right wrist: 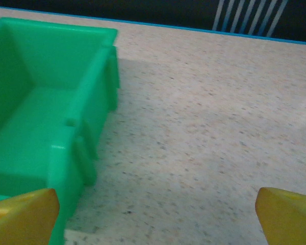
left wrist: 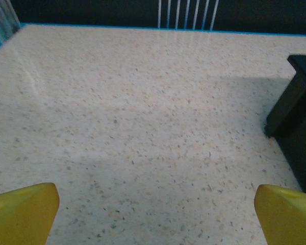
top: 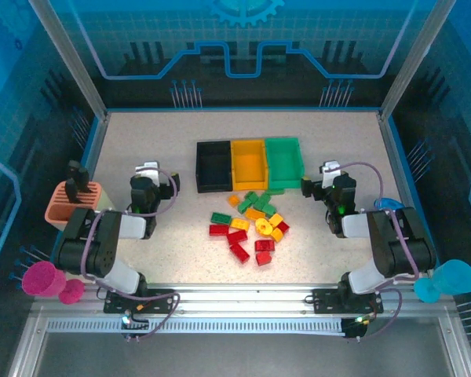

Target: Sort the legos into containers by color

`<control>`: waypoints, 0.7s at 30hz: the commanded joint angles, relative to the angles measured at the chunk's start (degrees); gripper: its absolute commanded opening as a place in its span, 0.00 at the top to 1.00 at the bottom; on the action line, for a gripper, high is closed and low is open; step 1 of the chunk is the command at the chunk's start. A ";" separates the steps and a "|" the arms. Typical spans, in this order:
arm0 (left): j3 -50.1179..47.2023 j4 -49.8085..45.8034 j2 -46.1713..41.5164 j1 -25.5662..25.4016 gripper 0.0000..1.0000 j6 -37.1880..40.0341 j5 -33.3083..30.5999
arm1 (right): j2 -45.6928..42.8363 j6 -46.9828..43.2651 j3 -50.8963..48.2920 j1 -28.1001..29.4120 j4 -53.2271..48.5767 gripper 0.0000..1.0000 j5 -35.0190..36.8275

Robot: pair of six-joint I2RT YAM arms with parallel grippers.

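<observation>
**Two robot hands hang open beside unsorted legos**

Red, yellow and green legos (top: 250, 228) lie in a loose cluster mid-surface (top: 165, 251), just on the near side of the containers: a black bin (top: 214, 165), a yellow bin (top: 249, 162) and a green bin (top: 282, 159) side by side in a row. The left hand (top: 147, 174), fingers spread wide and gripping nothing, sits left of the black bin. The right hand (top: 330, 174), equally wide and unladen, sits just right of the green bin.
</observation>
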 commanded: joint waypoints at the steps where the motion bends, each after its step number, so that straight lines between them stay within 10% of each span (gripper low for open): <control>1: 7.26 -14.07 -7.32 -5.86 0.01 2.50 -14.94 | -12.36 -2.22 2.78 3.49 -9.49 0.00 6.59; 4: 19.94 -38.87 -11.19 -7.04 0.01 -8.61 -18.33 | -23.32 5.29 8.17 5.73 -20.75 0.00 7.11; 8: 35.75 -63.50 -11.07 -6.87 0.01 -21.67 -6.13 | -31.88 37.10 16.71 3.55 -47.78 0.00 2.44; 10: 36.92 -65.33 -12.27 -7.29 0.01 -24.40 4.03 | -31.09 37.06 17.29 3.49 -47.02 0.00 -11.36; 12: 34.78 -64.01 -14.53 -9.00 0.02 -27.71 9.64 | -29.02 35.10 21.87 7.28 -56.18 0.00 -10.08; 21: 27.61 -71.13 -20.56 -26.48 0.04 -31.18 5.30 | -25.01 28.95 27.82 22.73 -73.26 0.00 0.14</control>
